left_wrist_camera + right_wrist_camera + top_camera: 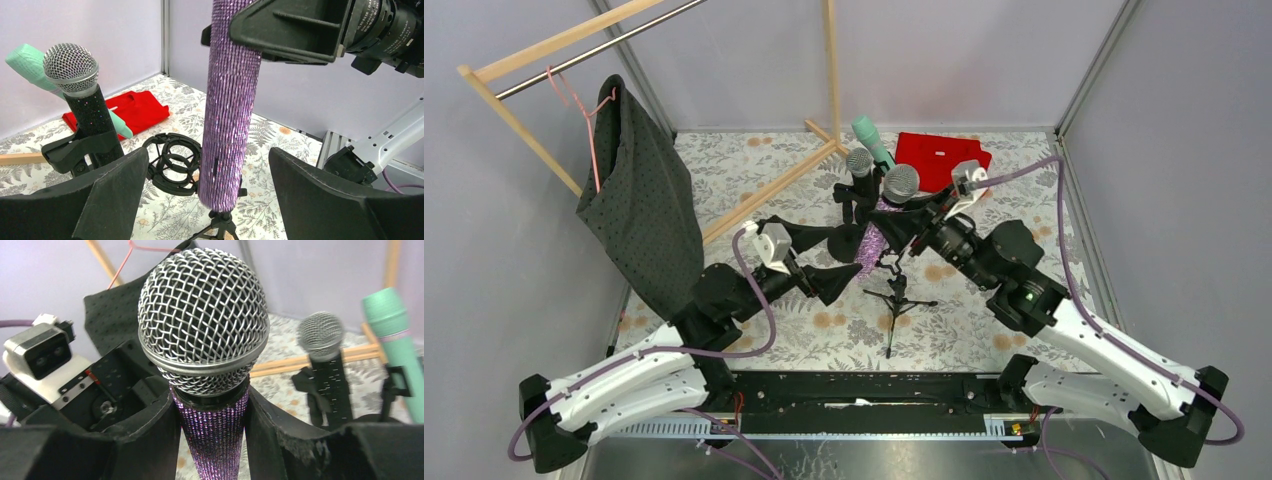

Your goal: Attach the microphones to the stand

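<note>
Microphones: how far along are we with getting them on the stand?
Done: the black microphone and mint-green microphone sit in clips. In hand: the right gripper is shut on the purple microphone, upright over the tripod; the left gripper is open just short of it. Left: seating the purple one; the ring mount is empty.

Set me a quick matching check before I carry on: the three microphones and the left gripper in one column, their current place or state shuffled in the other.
Column one
1. purple microphone
2. black microphone
3. mint-green microphone
4. left gripper

Column two
A. open, fingertips just short of the purple body
B. upright in a black clip
C. clamped in the right gripper
D. tilted, behind the black one

Pairs: 1-C, 2-B, 3-D, 4-A
</note>
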`<action>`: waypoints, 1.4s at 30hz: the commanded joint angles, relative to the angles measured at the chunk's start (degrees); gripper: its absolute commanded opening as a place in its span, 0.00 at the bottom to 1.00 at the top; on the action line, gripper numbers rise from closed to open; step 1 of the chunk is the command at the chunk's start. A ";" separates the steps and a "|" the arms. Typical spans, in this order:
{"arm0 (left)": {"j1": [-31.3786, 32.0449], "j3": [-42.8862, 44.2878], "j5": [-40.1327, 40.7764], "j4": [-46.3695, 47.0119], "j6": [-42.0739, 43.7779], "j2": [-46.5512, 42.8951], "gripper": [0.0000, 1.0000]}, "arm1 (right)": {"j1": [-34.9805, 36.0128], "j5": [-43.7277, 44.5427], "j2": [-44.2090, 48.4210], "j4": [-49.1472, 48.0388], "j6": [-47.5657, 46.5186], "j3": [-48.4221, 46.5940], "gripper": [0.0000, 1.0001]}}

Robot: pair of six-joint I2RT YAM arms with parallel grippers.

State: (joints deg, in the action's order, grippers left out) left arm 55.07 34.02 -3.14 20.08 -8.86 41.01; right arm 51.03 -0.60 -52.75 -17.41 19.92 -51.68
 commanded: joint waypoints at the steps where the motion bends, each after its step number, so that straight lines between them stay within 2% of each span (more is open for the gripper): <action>1: -0.10 -1.05 0.89 0.18 2.66 -2.49 0.93 | 0.39 11.63 3.76 -3.60 -6.20 0.79 0.00; 7: -0.15 -0.31 6.12 -3.88 5.02 -2.80 0.93 | 0.36 21.46 3.77 -5.62 -5.65 3.33 0.00; 16: -0.10 -0.27 6.18 -4.25 5.61 -2.50 0.93 | 0.39 25.48 2.70 -14.23 -4.76 6.80 0.00; 24: -0.18 -0.34 6.03 -4.26 5.74 -2.29 0.94 | 0.35 26.52 2.74 -15.10 -6.02 6.29 0.00; 42: -0.15 -0.18 6.12 -4.34 5.61 -1.58 0.94 | 0.39 22.32 4.40 -14.86 -12.04 6.23 0.00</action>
State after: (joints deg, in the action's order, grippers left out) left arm 55.07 33.21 2.22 14.31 -3.88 39.48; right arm 51.03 22.79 -49.93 -26.61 10.39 -44.49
